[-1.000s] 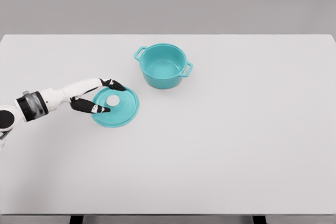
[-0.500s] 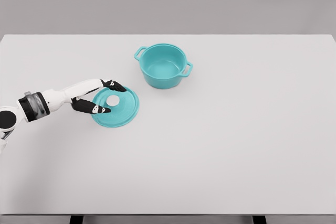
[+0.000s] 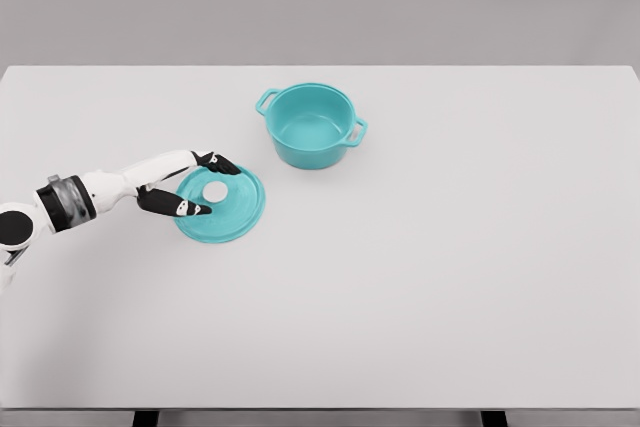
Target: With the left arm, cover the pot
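Note:
A teal pot with two side handles stands uncovered on the white table, a little left of centre at the back. Its teal lid lies flat on the table to the pot's lower left, with a white knob in the middle. My left hand reaches in from the left over the lid's left edge. Its black-tipped fingers are spread on either side of the knob, without closing on it. The right arm is out of view.
The left arm has shifted very slightly to the right. The hand stays at the lid's knob, and lid and pot have not moved.

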Robot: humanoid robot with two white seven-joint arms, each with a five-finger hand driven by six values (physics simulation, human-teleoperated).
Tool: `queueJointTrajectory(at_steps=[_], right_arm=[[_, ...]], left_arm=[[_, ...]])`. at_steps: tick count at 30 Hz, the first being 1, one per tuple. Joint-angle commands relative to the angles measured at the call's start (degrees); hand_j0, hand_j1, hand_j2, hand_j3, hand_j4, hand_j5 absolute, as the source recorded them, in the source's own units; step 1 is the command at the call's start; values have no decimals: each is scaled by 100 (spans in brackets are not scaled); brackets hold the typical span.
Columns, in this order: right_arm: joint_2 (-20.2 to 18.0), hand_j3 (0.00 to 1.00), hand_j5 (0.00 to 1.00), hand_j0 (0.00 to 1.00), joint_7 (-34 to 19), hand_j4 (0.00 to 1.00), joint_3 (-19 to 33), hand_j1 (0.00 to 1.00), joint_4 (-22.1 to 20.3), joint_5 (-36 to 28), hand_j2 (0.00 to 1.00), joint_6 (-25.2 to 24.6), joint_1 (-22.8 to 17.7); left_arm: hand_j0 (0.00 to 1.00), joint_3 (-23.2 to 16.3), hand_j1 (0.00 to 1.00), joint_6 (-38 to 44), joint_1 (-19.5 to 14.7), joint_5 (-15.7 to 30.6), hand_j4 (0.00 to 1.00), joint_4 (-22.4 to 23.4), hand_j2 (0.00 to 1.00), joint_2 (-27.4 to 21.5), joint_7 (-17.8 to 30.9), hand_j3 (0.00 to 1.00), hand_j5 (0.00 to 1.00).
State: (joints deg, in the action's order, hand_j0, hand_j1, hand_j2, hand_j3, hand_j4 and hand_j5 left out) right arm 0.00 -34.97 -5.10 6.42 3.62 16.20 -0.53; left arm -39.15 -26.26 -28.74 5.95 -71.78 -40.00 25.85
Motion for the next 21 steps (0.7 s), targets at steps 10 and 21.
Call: queueJointTrajectory(at_steps=[10, 21], right_arm=[[0, 100, 100, 100, -3, 100, 0, 100, 0, 7, 100, 6, 0], [0, 100, 100, 100, -3, 100, 0, 100, 0, 7, 100, 6, 0]], left_arm=[[75, -5, 75, 7, 0, 38, 75, 50, 75, -8, -1, 75, 75], [75, -5, 75, 16, 0, 38, 75, 59, 75, -8, -1, 75, 75]])
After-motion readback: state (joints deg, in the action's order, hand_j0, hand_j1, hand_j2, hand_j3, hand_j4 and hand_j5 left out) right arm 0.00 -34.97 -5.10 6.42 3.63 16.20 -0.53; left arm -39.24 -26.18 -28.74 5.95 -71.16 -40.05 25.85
